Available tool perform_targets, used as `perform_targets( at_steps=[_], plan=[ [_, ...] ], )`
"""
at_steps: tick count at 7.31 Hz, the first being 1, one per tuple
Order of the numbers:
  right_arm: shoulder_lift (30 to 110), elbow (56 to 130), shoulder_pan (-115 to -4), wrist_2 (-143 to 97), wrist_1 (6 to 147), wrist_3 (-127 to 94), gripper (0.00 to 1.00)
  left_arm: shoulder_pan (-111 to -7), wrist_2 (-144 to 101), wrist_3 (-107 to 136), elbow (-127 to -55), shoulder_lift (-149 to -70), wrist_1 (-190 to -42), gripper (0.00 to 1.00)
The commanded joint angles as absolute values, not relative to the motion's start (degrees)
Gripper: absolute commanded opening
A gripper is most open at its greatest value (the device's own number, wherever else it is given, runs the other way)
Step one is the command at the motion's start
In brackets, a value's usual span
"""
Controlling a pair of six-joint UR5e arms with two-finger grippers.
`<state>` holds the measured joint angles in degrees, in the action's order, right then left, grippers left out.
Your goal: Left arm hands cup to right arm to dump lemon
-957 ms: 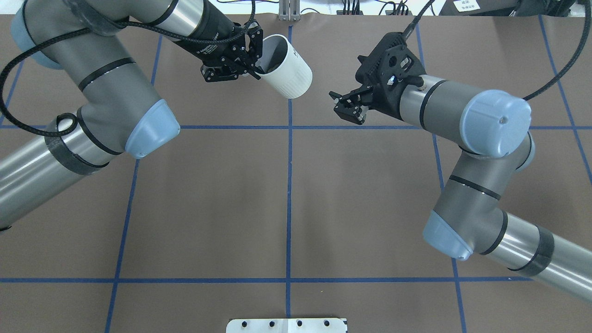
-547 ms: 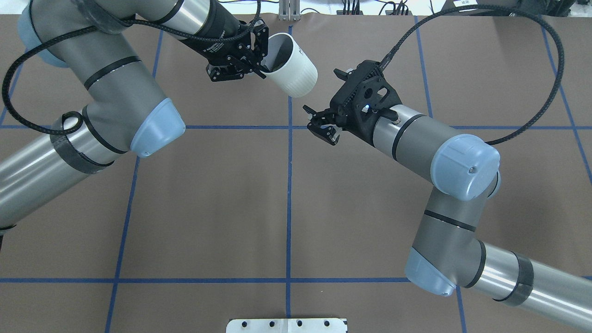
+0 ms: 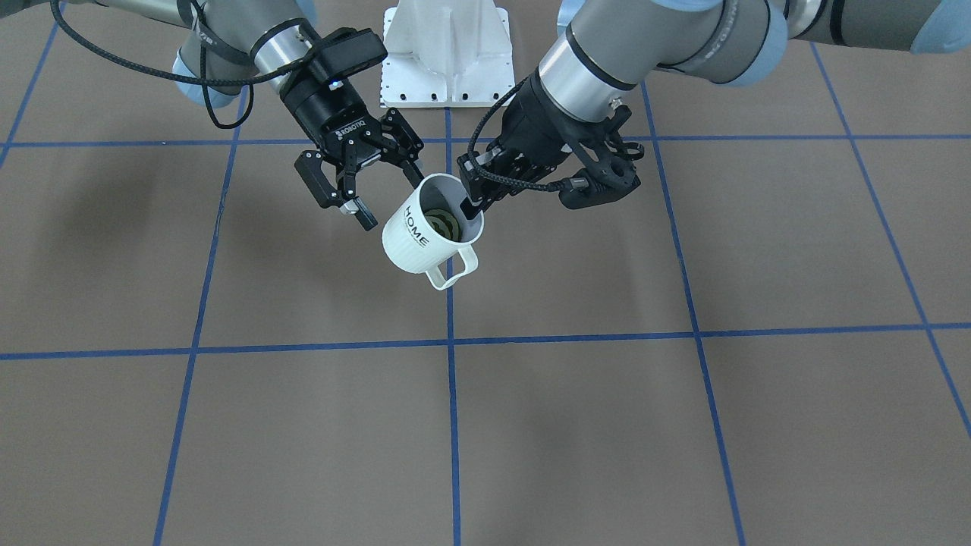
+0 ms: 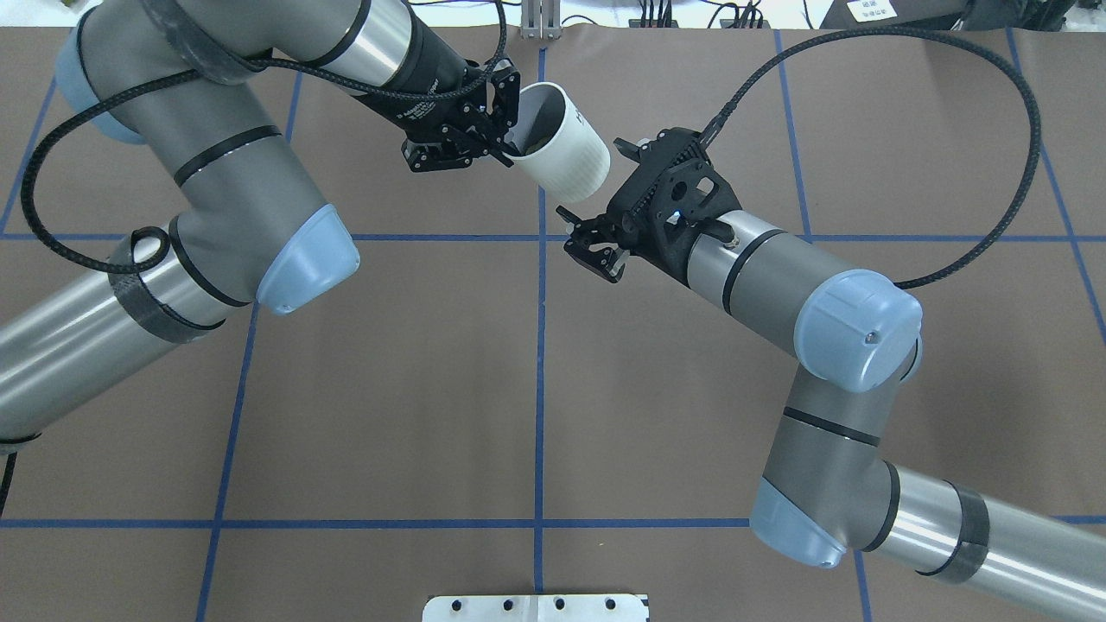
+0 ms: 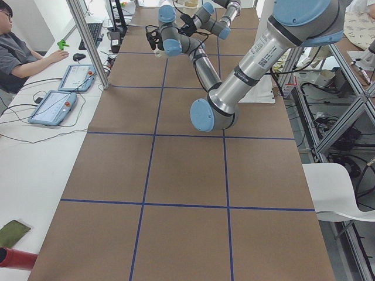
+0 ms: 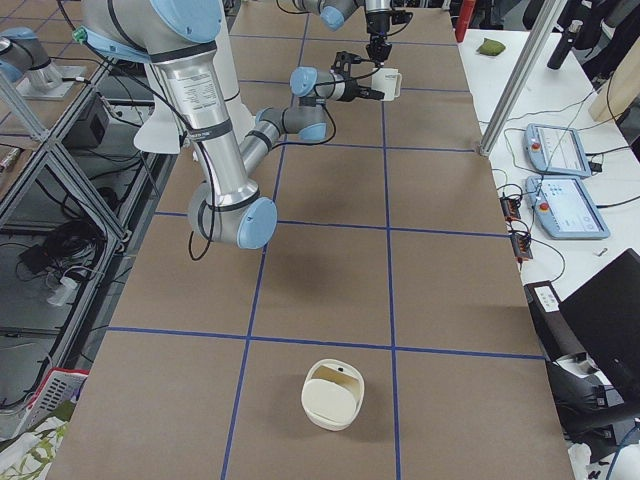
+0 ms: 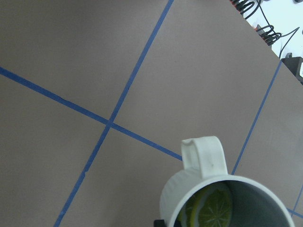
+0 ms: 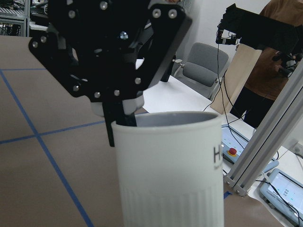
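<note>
Left gripper [image 3: 472, 199]: closed on the cup's rim, with one finger inside the mouth and the other on the outer wall.
Cup [image 3: 416, 236]: held clear of the table, over the centre blue line. It is tilted so the mouth faces up and toward the operators' side. The handle hangs on the lower side, and the "HOME" lettering is turned toward the right gripper.
Lemon [image 3: 442, 222]: lies inside the cup against the grey interior. The left wrist view shows it low in the mouth, with its cut face and segment marks visible.
Right gripper [image 3: 393, 201]: fingers spread wide, holding nothing, just beside the cup's lettered side. Contact with the cup cannot be confirmed. Its wrist view is partly filled by the cup wall.
Table [image 4: 389, 371]: covered in flat brown sheeting.
Blue tape lines [image 4: 540, 363]: divide the sheeting into large squares.
White mount [image 3: 447, 45]: bolted at the robot's edge of the table, on the centre line.
Cream container [image 6: 332, 397]: stands alone on the table toward the robot's right end, well apart from both arms.
Side bench [image 5: 23, 170]: white, runs along the operators' side.
Tablets [image 5: 53, 107]: two, cabled, lying on the bench.
Seated person [image 5: 20, 50]: at the bench, one hand near a mouse.
Metal post [image 5: 88, 47]: rises from the table's edge.
Red cylinder [image 5: 14, 257], green cloth [image 5: 10, 232]: on the bench's near end.
White chair [image 5: 343, 193]: behind the robot's side.
Standing person [image 8: 277, 66], grey chair [image 8: 202, 71]: in the background beyond the cup.
</note>
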<state>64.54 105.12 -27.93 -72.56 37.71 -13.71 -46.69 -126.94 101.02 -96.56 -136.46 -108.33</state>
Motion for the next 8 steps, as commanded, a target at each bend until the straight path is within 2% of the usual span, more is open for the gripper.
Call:
perform_targets(
  at_steps=[1,8],
  plan=[
    [64.42,105.12,-27.77,-71.98,37.71,-13.62,0.94,-45.71,-126.83,101.07,-96.77,-136.93,-108.28,0.0],
    [64.42,105.03,-27.69,-70.84,37.71,-13.45,0.94,-44.03,-126.47,101.34,-96.94,-137.55,-108.28,0.0]
  ],
)
